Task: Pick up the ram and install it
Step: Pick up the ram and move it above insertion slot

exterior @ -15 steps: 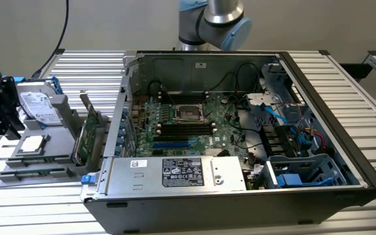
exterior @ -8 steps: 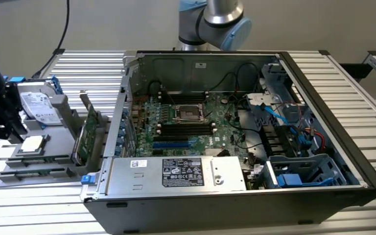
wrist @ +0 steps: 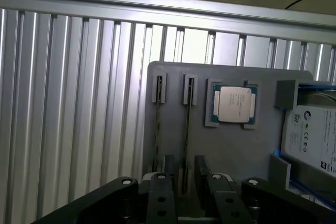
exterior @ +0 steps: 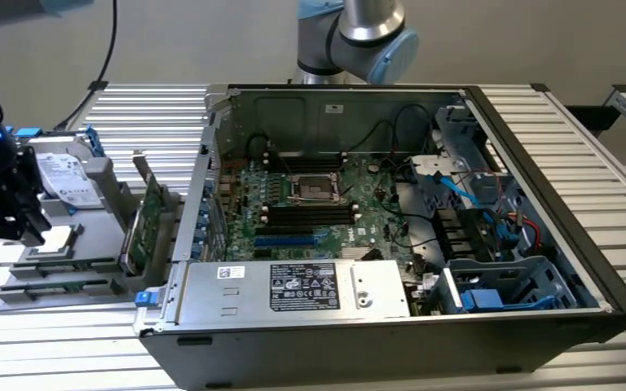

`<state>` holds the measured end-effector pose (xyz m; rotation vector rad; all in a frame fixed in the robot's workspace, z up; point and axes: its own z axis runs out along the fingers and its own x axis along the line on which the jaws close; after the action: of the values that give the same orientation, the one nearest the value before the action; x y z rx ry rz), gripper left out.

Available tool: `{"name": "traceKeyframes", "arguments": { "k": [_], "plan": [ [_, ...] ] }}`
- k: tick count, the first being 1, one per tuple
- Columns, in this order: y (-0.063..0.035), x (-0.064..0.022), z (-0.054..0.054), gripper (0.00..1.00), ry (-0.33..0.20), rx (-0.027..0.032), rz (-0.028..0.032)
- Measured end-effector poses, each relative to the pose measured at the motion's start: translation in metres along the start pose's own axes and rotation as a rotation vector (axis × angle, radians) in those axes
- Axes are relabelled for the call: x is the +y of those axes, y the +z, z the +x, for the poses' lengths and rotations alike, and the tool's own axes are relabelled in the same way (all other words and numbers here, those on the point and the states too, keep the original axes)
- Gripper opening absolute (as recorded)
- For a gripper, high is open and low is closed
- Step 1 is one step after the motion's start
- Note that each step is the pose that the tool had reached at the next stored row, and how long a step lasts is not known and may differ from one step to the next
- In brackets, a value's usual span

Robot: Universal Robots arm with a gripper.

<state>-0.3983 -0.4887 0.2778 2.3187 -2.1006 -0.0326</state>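
Two ram sticks stand on edge in slots of a grey parts tray (wrist: 236, 150); the thin green edges are ram (wrist: 157, 124) and ram (wrist: 186, 129). My gripper (wrist: 185, 170) hovers over the tray, open, with its black fingertips on either side of the second stick's near end and nothing held. In the exterior view the gripper (exterior: 9, 228) is at the far left over the same tray (exterior: 95, 204). The open computer case (exterior: 574, 236) lies to the exterior view's right, with long black memory slots (exterior: 307, 213) on its motherboard.
On the tray a CPU (wrist: 234, 103) sits beside the sticks and a hard drive (wrist: 315, 135) lies further along. A green expansion card (exterior: 144, 220) stands upright between tray and case. The power supply (exterior: 291, 287) fills the case's near side. Everything rests on a ribbed aluminium table (wrist: 68, 103).
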Motion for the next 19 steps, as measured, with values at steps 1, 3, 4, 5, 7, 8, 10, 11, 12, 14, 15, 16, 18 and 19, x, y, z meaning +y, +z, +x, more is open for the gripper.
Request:
{"name": "traceKeyframes", "arguments": {
  "k": [1,3,4,5,7,8,10,11,12,14,15,16,18,19],
  "plan": [
    [0.0017,0.0,0.0,0.3,0.0,0.0004,-0.0001],
    [0.0054,0.0,0.0,0.3,-0.002,0.0015,-0.0002],
    [0.0069,-0.0001,0.001,0.3,-0.003,0.0023,-0.0003],
    [0.0084,-0.0001,0.001,0.3,-0.003,0.0033,-0.0003],
    [0.0109,-0.0001,0.002,0.3,-0.005,0.0059,-0.0006],
    [0.0121,-0.0001,0.002,0.3,-0.005,0.0071,-0.0008],
    [0.015,0.0,0.003,0.3,-0.006,0.009,-0.001],
    [0.0163,0.0,0.004,0.3,-0.006,0.0098,-0.0011],
    [0.0177,0.0,0.004,0.3,-0.007,0.0107,-0.0012],
    [0.0207,0.0001,0.006,0.3,-0.007,0.0116,-0.0012],
    [0.0226,0.0001,0.007,0.3,-0.007,0.0117,-0.0012],
    [0.0243,0.0003,0.008,0.3,-0.007,0.0118,-0.0014],
    [0.0281,0.0004,0.011,0.3,-0.007,0.0118,-0.0012],
    [0.0299,0.0005,0.013,0.3,-0.007,0.0117,-0.0012]
  ]
}}
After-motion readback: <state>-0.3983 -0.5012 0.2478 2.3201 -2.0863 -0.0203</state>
